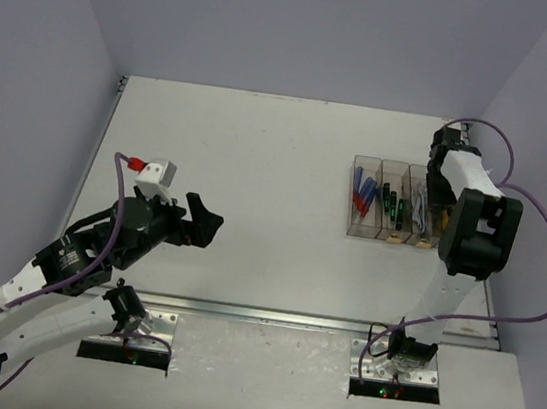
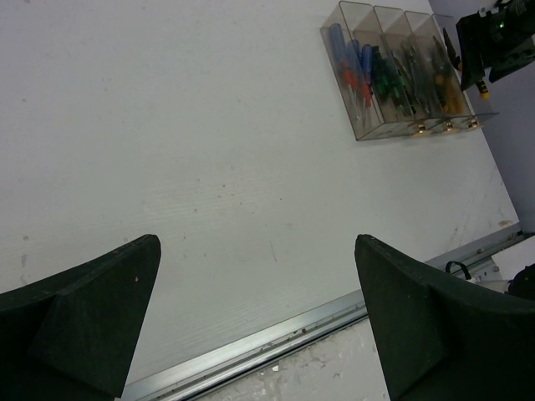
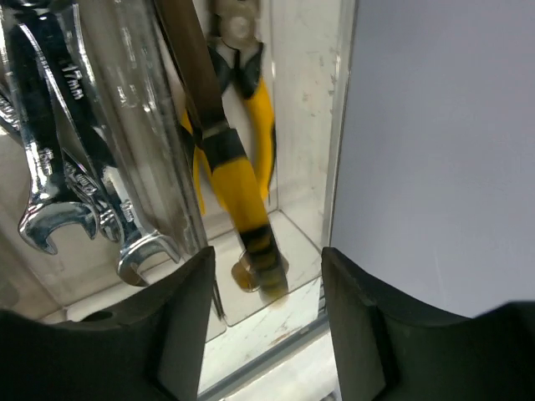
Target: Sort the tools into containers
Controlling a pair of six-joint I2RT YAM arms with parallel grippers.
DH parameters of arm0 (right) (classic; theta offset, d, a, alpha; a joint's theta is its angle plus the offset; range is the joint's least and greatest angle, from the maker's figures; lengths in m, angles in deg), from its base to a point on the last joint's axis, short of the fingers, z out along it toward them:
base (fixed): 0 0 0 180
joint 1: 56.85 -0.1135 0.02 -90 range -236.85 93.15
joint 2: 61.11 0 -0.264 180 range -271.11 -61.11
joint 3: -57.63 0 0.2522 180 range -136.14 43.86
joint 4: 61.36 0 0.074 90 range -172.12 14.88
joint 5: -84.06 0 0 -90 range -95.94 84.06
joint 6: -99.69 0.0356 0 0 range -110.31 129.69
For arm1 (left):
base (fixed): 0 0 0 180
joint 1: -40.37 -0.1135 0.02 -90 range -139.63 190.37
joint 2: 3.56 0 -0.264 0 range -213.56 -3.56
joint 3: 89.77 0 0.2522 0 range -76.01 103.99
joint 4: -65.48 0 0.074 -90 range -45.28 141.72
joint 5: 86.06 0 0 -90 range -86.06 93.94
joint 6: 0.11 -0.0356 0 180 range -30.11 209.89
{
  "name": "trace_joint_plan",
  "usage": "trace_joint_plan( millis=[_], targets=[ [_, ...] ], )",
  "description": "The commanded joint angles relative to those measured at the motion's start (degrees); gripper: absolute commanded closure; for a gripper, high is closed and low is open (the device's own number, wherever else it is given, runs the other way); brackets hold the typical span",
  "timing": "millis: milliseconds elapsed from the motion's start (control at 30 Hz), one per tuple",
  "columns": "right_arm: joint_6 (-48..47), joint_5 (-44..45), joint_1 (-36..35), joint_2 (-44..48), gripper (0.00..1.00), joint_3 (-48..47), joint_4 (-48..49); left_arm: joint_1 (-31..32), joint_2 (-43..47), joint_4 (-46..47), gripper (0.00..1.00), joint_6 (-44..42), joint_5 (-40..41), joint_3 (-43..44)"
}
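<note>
The containers (image 1: 389, 216) are a row of clear bins at the right of the table, also showing in the left wrist view (image 2: 401, 75). They hold blue-handled screwdrivers (image 1: 363, 194), green-handled screwdrivers (image 1: 389, 204) and silver wrenches (image 3: 67, 192). My right gripper (image 3: 267, 267) hangs over the rightmost bin with its jaws apart. A yellow-and-black-handled tool (image 3: 238, 180), just let go, drops blurred into that bin, below and between the fingers, touching neither. My left gripper (image 2: 259, 276) stands open and empty over the bare left part of the table (image 1: 202, 223).
A metal rail (image 1: 269, 315) runs along the table's near edge. The right wall (image 3: 443, 142) stands close beside the rightmost bin. My right arm (image 1: 472, 226) covers the bin row's right end from above.
</note>
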Motion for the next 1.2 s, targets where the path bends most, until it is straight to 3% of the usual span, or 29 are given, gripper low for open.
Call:
trace_joint_plan(
  millis=[0, 233, 333, 400, 533, 567, 733, 900, 967, 1167],
  targets=[
    [1.2, 2.9, 0.4, 1.7, 0.37, -5.9, -0.3, 0.4, -0.3, 2.3, 0.0, -1.0, -0.6, 0.0],
    [7.8, -0.6, 0.2, 5.7, 0.32, -13.3, -6.6, 0.1, -0.8, 0.2, 0.0, 1.3, 4.7, 0.9],
    [10.5, -4.6, -1.3, 12.9, 0.06, -12.0, -7.8, -1.1, -1.9, -2.2, 0.0, 3.2, 8.6, 1.9],
    [11.9, -8.5, -3.1, 21.4, 0.01, -8.5, -6.6, -2.3, -2.6, -3.8, 0.0, 4.6, 11.8, 2.7],
    [13.8, -17.4, -8.2, 36.8, 0.01, 2.0, -1.5, -2.3, -3.8, -6.7, 0.0, 5.9, 20.0, 5.1],
    [14.2, -21.0, -9.6, 44.4, 0.01, 5.3, -0.3, -2.3, -5.1, -7.7, 0.0, 5.7, 22.4, 6.7],
    [15.2, -30.5, -10.5, 64.2, 0.01, 18.9, 1.7, -2.4, -8.4, -9.7, 0.0, 4.4, 31.7, 10.6],
    [13.9, -33.5, -10.4, 79.6, 0.01, 25.0, -3.0, -2.4, -4.6, -3.8, 0.0, 0.0, 32.8, 7.1],
    [13.7, -30.7, -11.6, 85.7, 0.01, 28.3, -3.2, -2.4, -1.6, -1.7, 0.0, -1.6, 33.1, 4.2],
    [13.4, -30.0, -14.0, 95.8, 0.01, 34.3, -1.0, -2.4, 7.0, -3.4, 0.0, 1.5, 35.4, 0.8]
  ],
)
